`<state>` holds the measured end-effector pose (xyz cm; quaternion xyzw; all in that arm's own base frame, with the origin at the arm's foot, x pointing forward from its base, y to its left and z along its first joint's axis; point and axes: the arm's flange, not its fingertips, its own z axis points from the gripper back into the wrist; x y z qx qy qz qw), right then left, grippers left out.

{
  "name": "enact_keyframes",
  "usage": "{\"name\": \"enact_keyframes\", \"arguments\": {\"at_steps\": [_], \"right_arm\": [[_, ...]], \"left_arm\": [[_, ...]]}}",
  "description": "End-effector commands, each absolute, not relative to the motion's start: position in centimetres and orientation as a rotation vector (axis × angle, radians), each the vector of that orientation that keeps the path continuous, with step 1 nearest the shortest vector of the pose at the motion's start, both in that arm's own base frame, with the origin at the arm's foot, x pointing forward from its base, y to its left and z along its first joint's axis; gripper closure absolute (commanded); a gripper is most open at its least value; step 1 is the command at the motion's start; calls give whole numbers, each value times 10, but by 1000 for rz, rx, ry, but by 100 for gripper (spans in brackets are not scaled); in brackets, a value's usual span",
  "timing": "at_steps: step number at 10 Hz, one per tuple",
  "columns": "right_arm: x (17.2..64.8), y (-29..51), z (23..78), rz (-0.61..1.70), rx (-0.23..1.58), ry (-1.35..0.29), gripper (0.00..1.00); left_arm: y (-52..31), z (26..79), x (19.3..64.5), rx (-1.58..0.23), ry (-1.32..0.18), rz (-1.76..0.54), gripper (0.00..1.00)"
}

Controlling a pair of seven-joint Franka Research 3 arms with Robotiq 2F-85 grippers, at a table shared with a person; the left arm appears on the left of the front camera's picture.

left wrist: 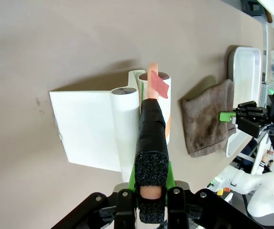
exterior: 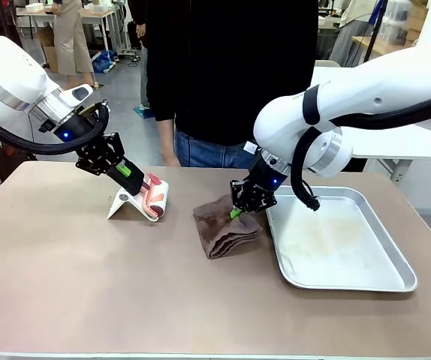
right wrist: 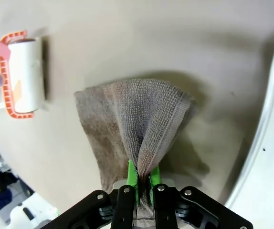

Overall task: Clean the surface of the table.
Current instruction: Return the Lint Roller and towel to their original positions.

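Observation:
The beige-brown table [exterior: 88,285] spans the front view. My left gripper [exterior: 134,178] is shut on the pink handle of a lint roller [exterior: 155,196], whose white roll rests on a stand left of centre. The stand is a bent white piece. In the left wrist view the green fingers [left wrist: 151,143] clamp the handle above the roller [left wrist: 162,102]. My right gripper [exterior: 238,212] is shut on a pinched fold of a brown cloth [exterior: 227,229] lying mid-table. The right wrist view shows the gripper [right wrist: 142,183] and the cloth [right wrist: 137,114] bunched up into it.
A shiny metal tray [exterior: 396,279] lies at the right, its rim just beside the cloth and under my right arm. A person in dark clothes stands at the far edge behind the centre. The near half of the table is bare.

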<state>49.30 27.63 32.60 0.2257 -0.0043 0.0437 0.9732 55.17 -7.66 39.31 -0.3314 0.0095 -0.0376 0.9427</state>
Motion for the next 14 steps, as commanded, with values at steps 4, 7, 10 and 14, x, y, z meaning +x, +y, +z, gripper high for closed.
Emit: {"name": "enact_keyframes", "arguments": {"at_steps": [4, 7, 10, 14], "right_arm": [[492, 284, 328, 65, 407, -28, 84], [493, 283, 325, 59, 422, -20, 76], [493, 283, 325, 64, 426, -6, 16], [493, 283, 325, 68, 437, -6, 0]], "left_arm": [[-73, 390, 552, -691, 20, -108, 78], [-72, 391, 551, -686, 20, -114, 78], [-72, 391, 551, -691, 29, -113, 19], [-71, 392, 551, -683, 29, -114, 0]]}}
